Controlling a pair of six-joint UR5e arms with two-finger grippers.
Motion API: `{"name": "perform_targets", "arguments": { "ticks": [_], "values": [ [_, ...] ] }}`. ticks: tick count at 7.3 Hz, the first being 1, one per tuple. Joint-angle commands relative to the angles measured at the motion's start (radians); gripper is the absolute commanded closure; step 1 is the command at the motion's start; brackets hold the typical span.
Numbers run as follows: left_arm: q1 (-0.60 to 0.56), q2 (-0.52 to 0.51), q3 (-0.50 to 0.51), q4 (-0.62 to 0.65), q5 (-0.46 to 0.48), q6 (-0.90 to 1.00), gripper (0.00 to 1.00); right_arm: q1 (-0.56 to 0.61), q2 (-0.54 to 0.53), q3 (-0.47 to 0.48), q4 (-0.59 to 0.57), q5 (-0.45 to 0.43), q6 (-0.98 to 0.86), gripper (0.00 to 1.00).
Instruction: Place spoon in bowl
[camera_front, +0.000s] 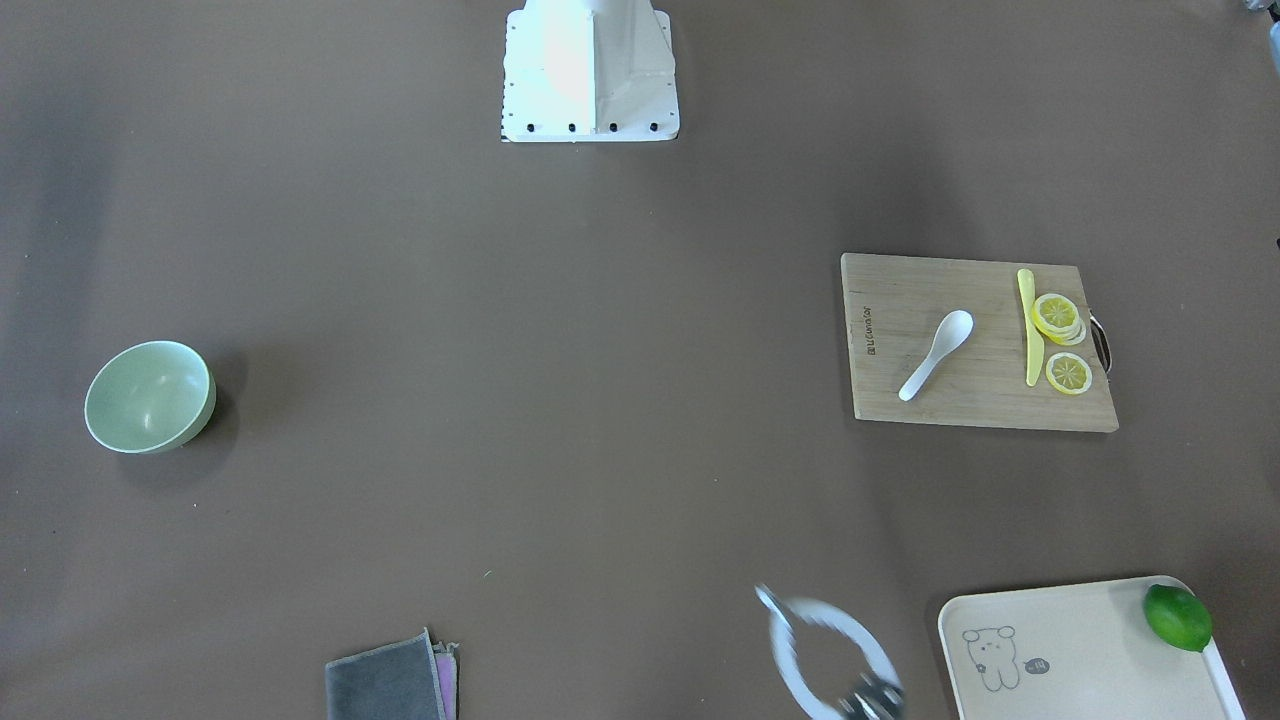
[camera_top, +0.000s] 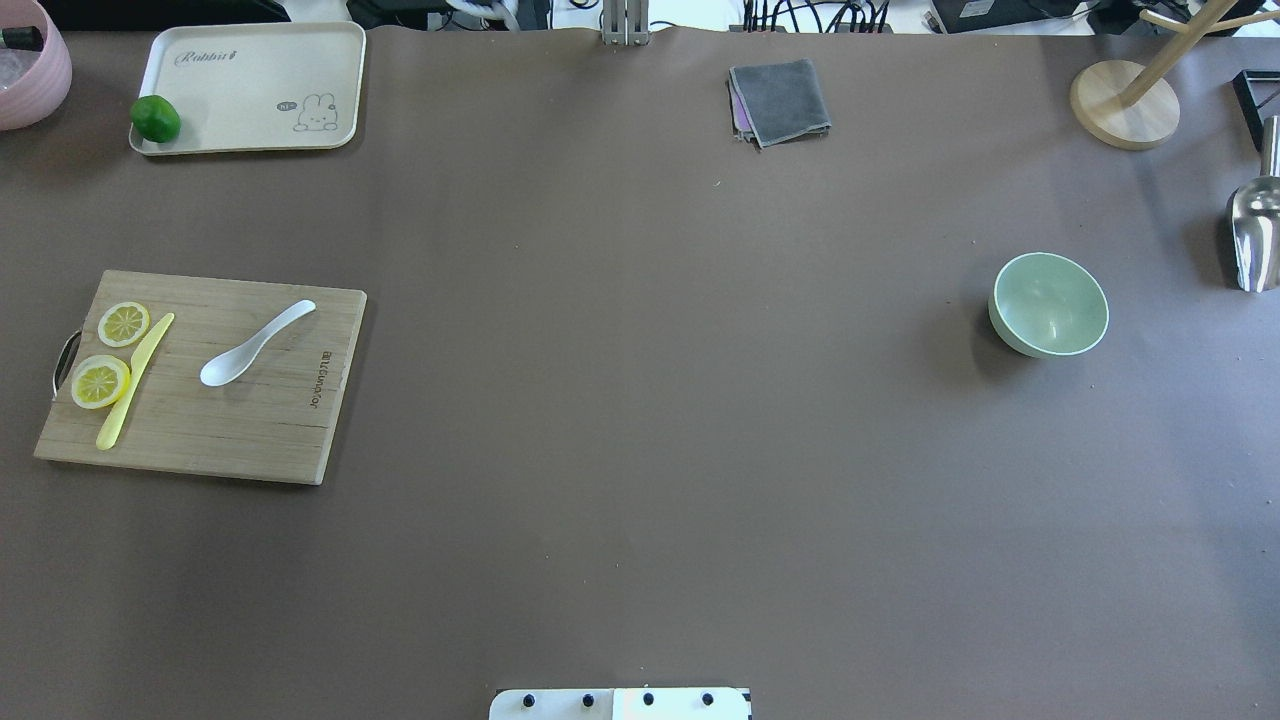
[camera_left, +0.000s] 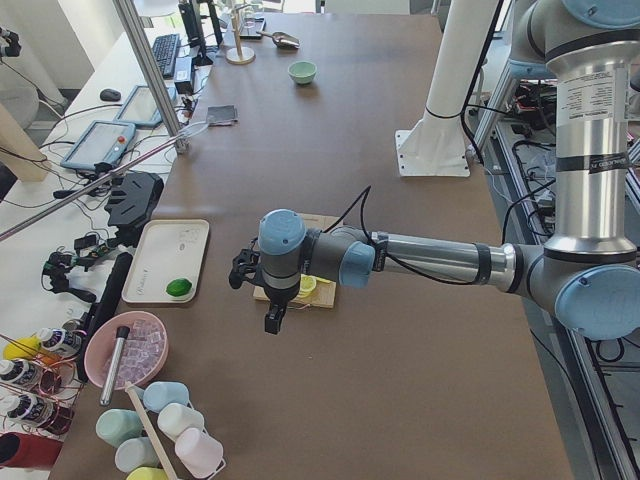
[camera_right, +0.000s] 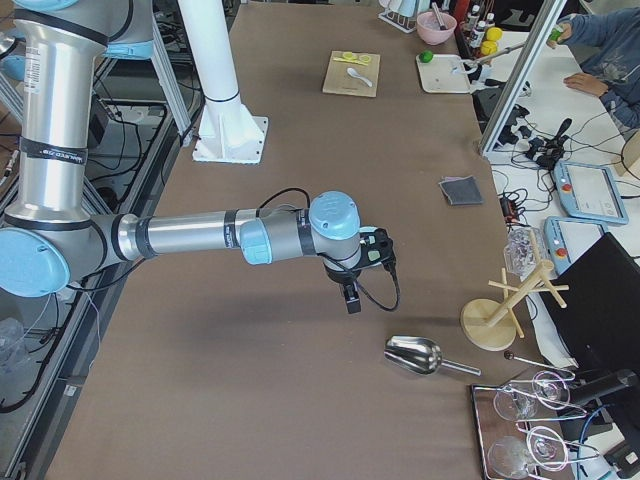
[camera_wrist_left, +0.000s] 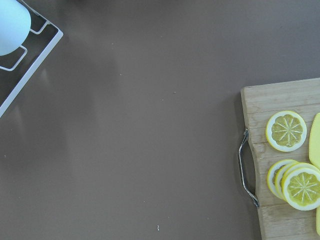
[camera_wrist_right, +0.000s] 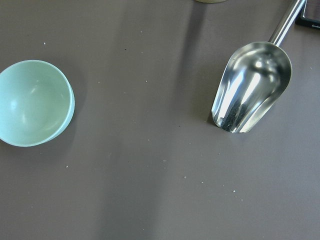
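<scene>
The white spoon (camera_top: 255, 343) lies on the wooden cutting board (camera_top: 200, 440) at the table's left, also seen in the front view (camera_front: 935, 355). The mint-green bowl (camera_top: 1048, 304) stands empty at the right and shows in the right wrist view (camera_wrist_right: 34, 102). My left gripper (camera_left: 272, 318) hangs above the table just off the board's handle end. My right gripper (camera_right: 350, 298) hangs above the table near the bowl and a metal scoop (camera_wrist_right: 250, 87). Both grippers show only in the side views, so I cannot tell if they are open or shut.
Lemon slices (camera_top: 123, 323) and a yellow knife (camera_top: 135, 380) share the board. A cream tray (camera_top: 250, 80) with a lime (camera_top: 155, 118) sits far left, a grey cloth (camera_top: 780, 100) at the far edge, a wooden stand (camera_top: 1125, 103) far right.
</scene>
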Motion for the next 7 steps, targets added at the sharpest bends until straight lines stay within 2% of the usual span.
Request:
{"name": "perform_targets", "arguments": {
  "ticks": [1, 4, 6, 7],
  "values": [
    [0.001, 0.002, -0.022, -0.027, 0.008, 0.001, 0.02, -0.001, 0.003, 0.003, 0.000, 0.000, 0.000, 0.00],
    [0.001, 0.002, -0.013, -0.039, -0.001, 0.001, 0.02, -0.004, 0.005, -0.003, -0.003, -0.014, 0.002, 0.00],
    [0.001, 0.002, -0.025, -0.041, -0.003, 0.001, 0.02, -0.016, 0.047, -0.006, -0.138, -0.047, -0.005, 0.00],
    [0.001, -0.001, -0.019, -0.041, -0.001, 0.001, 0.02, -0.016, 0.049, -0.008, -0.145, -0.063, -0.009, 0.00]
  ]
}}
